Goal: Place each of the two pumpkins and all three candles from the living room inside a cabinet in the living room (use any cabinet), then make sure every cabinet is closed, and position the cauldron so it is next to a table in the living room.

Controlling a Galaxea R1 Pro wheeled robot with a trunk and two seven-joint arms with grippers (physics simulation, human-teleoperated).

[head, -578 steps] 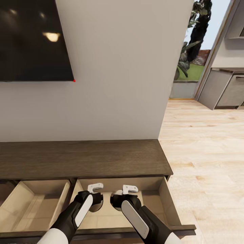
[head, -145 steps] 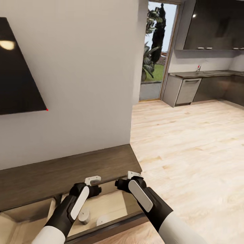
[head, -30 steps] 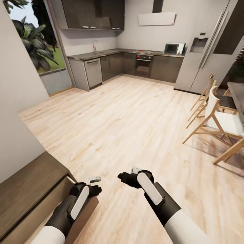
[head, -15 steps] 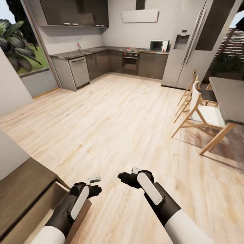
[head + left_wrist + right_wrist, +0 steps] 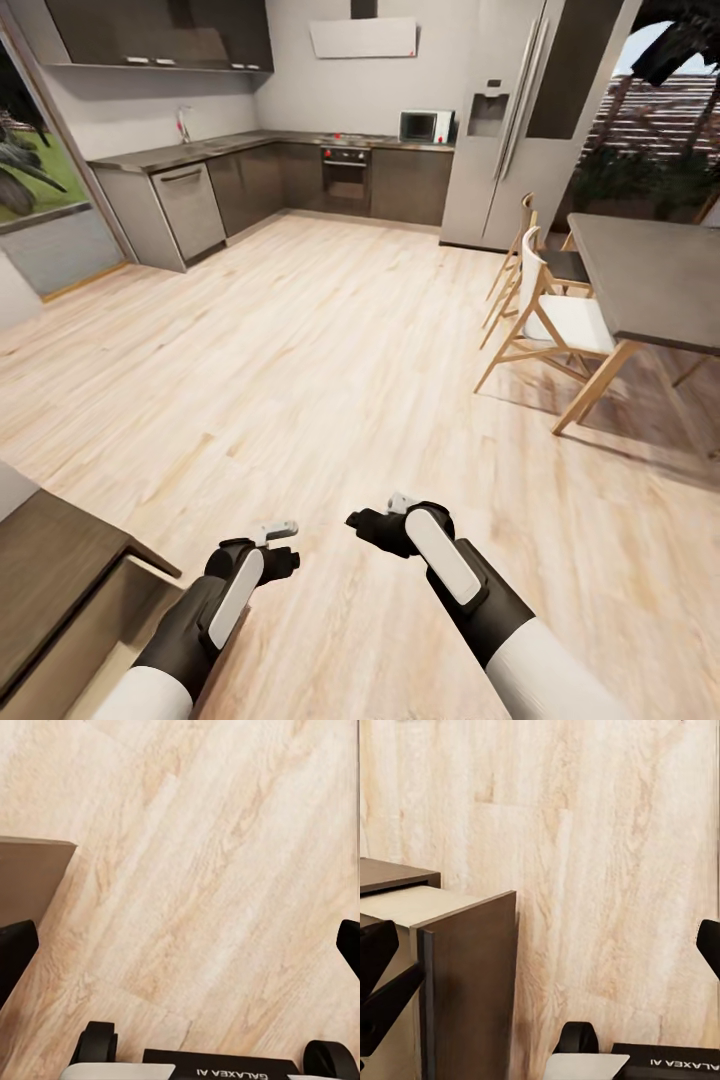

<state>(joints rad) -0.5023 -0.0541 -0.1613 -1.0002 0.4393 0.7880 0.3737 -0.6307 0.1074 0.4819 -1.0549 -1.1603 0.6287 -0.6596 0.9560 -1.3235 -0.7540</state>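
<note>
Both sets of fingers, left [image 5: 282, 527] and right [image 5: 392, 500], are hanging spread apart and grasping nothing above the pale wood plank floor [image 5: 330, 350]. The long dark brown wood cabinet [image 5: 50, 560] is sitting just beside the left arm, its pale beige drawer [image 5: 100, 640] standing pulled out. A grey-topped dining desk [image 5: 650, 280] with wooden chairs [image 5: 550, 320] is standing well apart, at the right.

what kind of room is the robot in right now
Most likely an open-plan home: a kitchen with a tall fridge and built-in oven at the far end, a dining table with wooden chairs, all sharing a light wood floor.

Two grippers (left [image 5: 283, 531], right [image 5: 378, 508]), two chairs [image 5: 556, 325], one table [image 5: 645, 280]
</note>
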